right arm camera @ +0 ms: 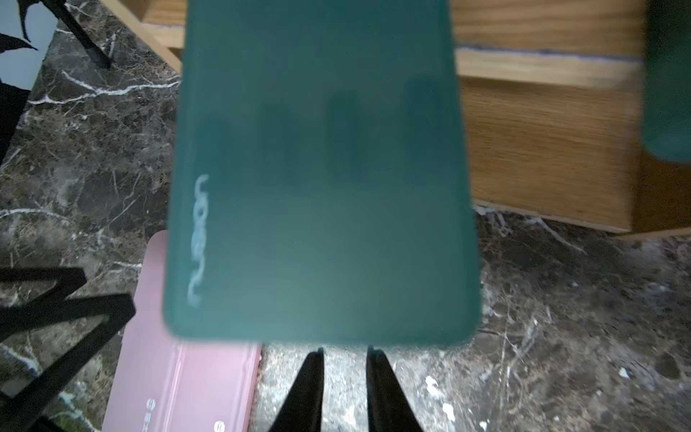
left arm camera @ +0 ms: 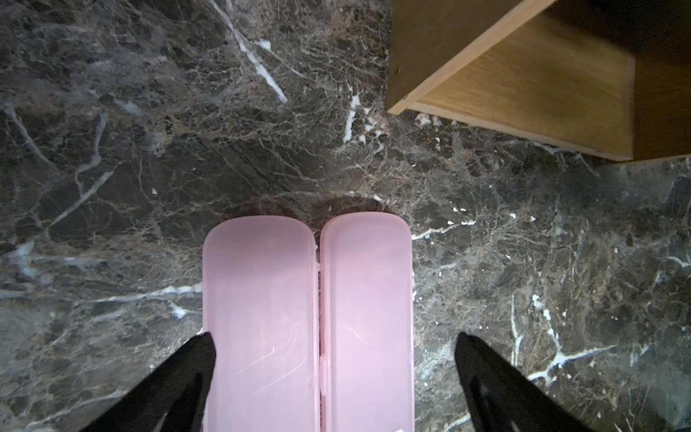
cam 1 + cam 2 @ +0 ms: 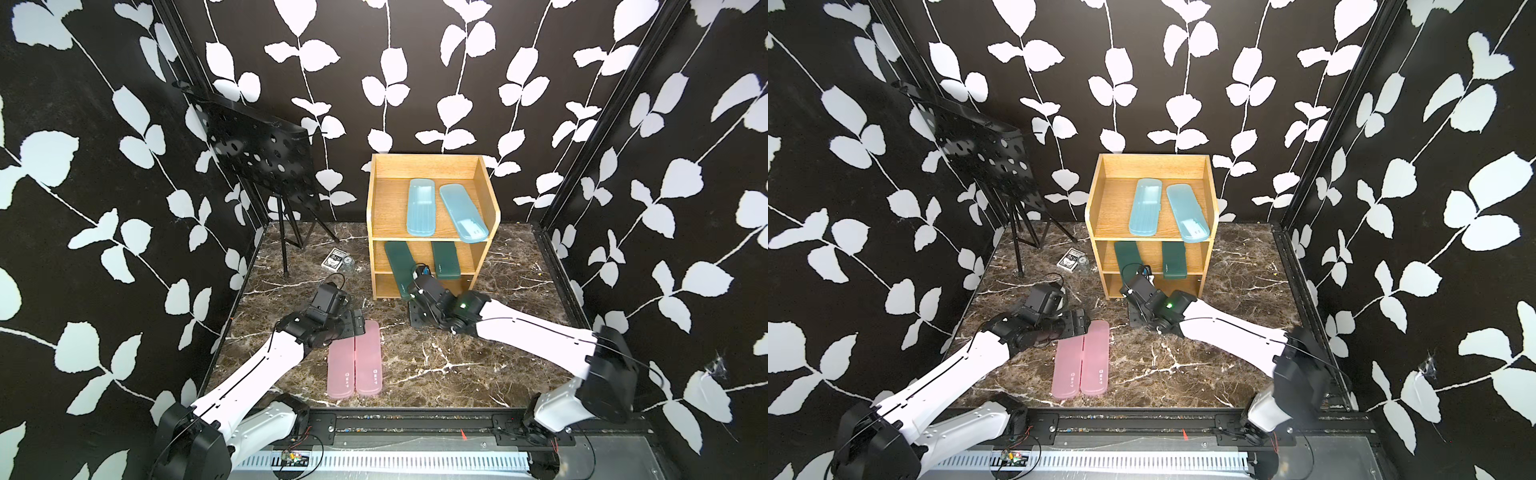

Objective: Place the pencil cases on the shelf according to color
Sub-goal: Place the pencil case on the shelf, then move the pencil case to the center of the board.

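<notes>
The step in hand looks like seating the green case [image 1: 321,168] on the middle tier of the shelf [image 3: 432,166]. It lies there aslant, its near end jutting well past the front edge, while the second green case [image 3: 445,259] sits further in, beside it but apart. The right gripper [image 1: 346,349] is slightly open and, as far as its wrist view shows, empty. Its tips sit right at the case's near end rather than around it, and I cannot tell whether they touch. The next move, I judge, calls for a straight nudge along the case's length with the tips, kept level so the overhang does not tip off the tier. The blue cases [image 3: 420,205] lie on the top tier. The pink cases [image 2: 261,299] lie side by side, touching, on the table [image 3: 457,353], likely bound for the bottom tier. The left gripper [image 2: 334,334] hangs over them spread wide, grasping nothing, one finger over an outer edge and the other clear
</notes>
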Robot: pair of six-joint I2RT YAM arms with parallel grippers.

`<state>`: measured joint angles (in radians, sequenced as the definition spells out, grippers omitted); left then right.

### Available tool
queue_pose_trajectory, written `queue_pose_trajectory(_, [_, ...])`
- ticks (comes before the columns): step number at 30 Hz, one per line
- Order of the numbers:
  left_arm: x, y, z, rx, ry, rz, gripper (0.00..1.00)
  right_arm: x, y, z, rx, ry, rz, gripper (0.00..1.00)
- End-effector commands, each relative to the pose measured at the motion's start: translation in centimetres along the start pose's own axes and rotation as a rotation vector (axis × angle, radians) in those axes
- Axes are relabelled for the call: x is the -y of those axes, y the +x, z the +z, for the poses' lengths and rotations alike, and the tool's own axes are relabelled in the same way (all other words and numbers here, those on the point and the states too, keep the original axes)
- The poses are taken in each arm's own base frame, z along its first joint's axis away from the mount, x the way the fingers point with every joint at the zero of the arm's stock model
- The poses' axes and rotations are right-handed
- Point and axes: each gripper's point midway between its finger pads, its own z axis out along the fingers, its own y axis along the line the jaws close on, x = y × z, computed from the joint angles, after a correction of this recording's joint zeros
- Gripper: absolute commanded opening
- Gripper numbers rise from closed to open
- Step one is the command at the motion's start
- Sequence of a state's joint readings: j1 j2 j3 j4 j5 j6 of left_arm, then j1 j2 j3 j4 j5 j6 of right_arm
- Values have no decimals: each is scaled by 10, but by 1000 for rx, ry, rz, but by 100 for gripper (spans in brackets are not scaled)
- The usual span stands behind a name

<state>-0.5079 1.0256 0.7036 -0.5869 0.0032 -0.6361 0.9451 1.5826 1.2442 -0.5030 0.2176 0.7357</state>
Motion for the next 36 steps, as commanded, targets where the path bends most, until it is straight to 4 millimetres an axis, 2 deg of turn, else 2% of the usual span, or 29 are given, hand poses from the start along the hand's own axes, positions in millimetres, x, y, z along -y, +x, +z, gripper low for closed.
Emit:
queue_pose_trajectory(1, [-7, 15, -1, -36, -7, -7, 99, -24, -58, 0, 128, -79, 36, 24])
queue_pose_trajectory(3, [-8, 23, 2, -66, -2, -8, 99, -31, -73, 7, 141, -96, 39, 24])
queue_pose_trajectory(7, [-14, 34, 0, -90, -14, -19, 99, -38, -87, 15, 149, -109, 39, 25])
queue_pose_trajectory(10, [-14, 36, -3, -79, 1, -39, 99, -40, -87, 16, 148, -126, 42, 28])
queue_pose_trajectory(13, [-8, 41, -5, -87, 42, -49, 99, -40, -78, 10, 133, -160, 47, 38])
queue_pose_trajectory(14, [-6, 43, -5, -99, 55, -51, 99, -39, -72, 7, 126, -167, 51, 45])
queue_pose_trajectory(17, [1, 50, -6, -124, 81, -42, 99, -22, -50, -1, 92, -137, 48, 77])
queue_pose_trajectory(18, [3, 51, -7, -121, 81, -38, 99, -10, -34, 5, 53, -99, 41, 84])
queue_pose_trajectory(19, [5, 52, -8, -121, 81, -32, 99, -5, -30, -8, 64, -101, 40, 86])
queue_pose_trajectory(22, [12, 58, -7, -117, 91, -29, 99, 8, -1, -17, 44, -106, 36, 92])
queue_pose_trajectory(28, [16, 78, 9, -146, 48, -22, 99, 26, 61, -25, -16, -80, 13, 96])
queue_pose_trajectory(33, [32, 87, 19, -129, 63, -22, 99, 38, 97, -23, -36, -63, 43, 98])
queue_pose_trajectory(36, [34, 94, 25, -135, 39, -10, 99, 43, 114, -20, -63, -50, 43, 98])
